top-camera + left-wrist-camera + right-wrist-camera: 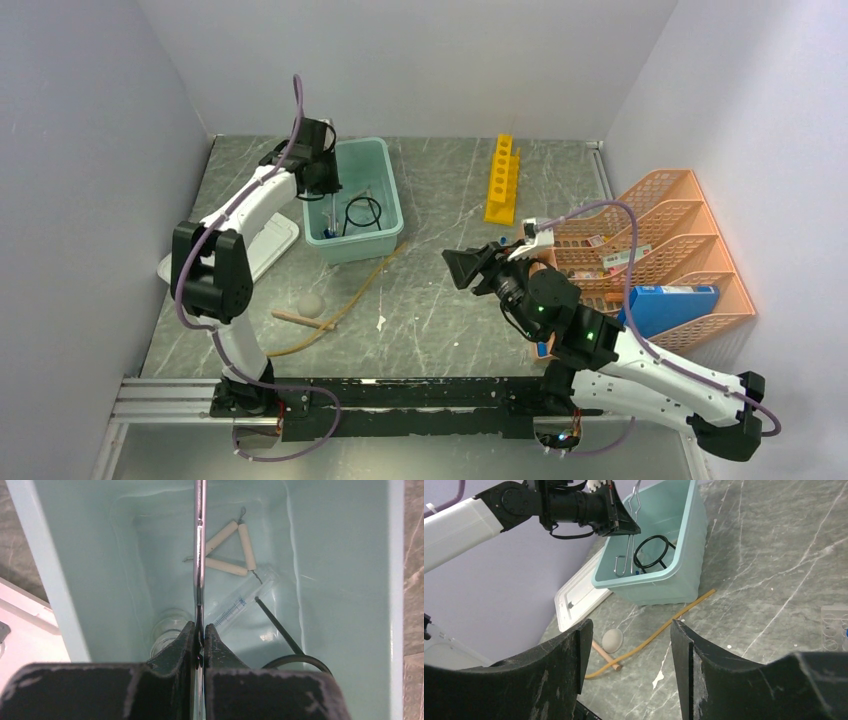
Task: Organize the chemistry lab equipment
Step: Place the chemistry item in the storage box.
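Left hand is pinched tight on the silver wire clip, dangling it inside the teal tub, beside the black ring stand. Right hand hovers partly spread over open table, with the tan hose lying loose by the tub's near edge.

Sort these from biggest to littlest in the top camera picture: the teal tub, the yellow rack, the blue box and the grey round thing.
1. teal tub, clearly the biggest.
2. blue box and yellow rack: they look about alike, so I won't rank them.
3. grey round thing, the smallest.
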You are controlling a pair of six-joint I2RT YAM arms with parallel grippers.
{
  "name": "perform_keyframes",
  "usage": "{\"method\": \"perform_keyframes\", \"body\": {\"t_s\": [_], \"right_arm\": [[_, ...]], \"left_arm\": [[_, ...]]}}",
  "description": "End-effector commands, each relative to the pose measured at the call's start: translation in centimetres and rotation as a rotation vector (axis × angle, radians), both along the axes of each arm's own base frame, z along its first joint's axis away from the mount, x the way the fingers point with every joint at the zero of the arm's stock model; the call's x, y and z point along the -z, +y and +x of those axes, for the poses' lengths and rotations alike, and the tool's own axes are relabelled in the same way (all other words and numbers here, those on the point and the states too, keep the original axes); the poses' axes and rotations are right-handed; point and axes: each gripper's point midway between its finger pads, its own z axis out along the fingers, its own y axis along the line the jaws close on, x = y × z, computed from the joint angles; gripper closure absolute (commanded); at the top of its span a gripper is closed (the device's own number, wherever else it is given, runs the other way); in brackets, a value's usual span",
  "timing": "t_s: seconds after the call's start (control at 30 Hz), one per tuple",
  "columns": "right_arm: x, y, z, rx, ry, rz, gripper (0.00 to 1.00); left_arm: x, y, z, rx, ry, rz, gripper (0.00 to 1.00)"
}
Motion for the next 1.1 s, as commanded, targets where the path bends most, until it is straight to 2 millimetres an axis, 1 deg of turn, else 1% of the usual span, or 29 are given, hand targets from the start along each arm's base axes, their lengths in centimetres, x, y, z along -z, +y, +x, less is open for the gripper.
{"method": "perform_keyframes", "body": {"t_s": [0.0, 0.2, 0.23, 0.37, 0.47, 0.57, 0.63, 0.77, 0.9, 1.07], "right_arm": [[0.3, -0.7, 0.2, 0.032, 0.007, 0.008, 0.38], [0.7, -0.3, 0.3, 0.024, 0.011, -0.017, 0.38], [0.8, -0.2, 0.3, 0.022, 0.014, -0.022, 0.38], [1.5, 0.3, 0.5, 0.018, 0.035, -0.041, 0.37], [2.1, 0.6, 0.6, 0.023, 0.056, -0.041, 0.37], [2.8, 1.2, 0.6, 0.007, 0.073, -0.062, 0.36], [3.3, 1.8, 0.6, -0.007, 0.089, -0.079, 0.35], [4.0, 3.7, 0.7, -0.058, 0.119, -0.128, 0.32], [4.7, 5.3, 1.1, -0.07, 0.172, -0.152, 0.31], [5.8, 6.8, 1.9, -0.029, 0.257, -0.122, 0.31]], "left_arm": [[-0.5, -0.3, 1.0, 0.001, -0.01, -0.039, 0.95], [1.8, -0.1, 0.6, -0.021, 0.04, -0.045, 0.95], [2.1, -0.1, 0.6, -0.022, 0.048, -0.043, 0.93], [2.5, 0.1, 0.5, -0.022, 0.059, -0.038, 0.76], [2.3, 0.3, 0.4, -0.02, 0.055, -0.035, 0.62], [2.1, 0.4, 0.4, -0.017, 0.052, -0.03, 0.51], [1.8, 0.5, 0.4, -0.014, 0.046, -0.028, 0.48], [0.0, 0.7, 0.5, -0.006, 0.007, -0.028, 0.43], [-2.8, 0.6, 0.3, 0.017, -0.042, -0.039, 0.42], [-6.7, 1.1, -0.5, 0.032, -0.121, -0.035, 0.4]]}}
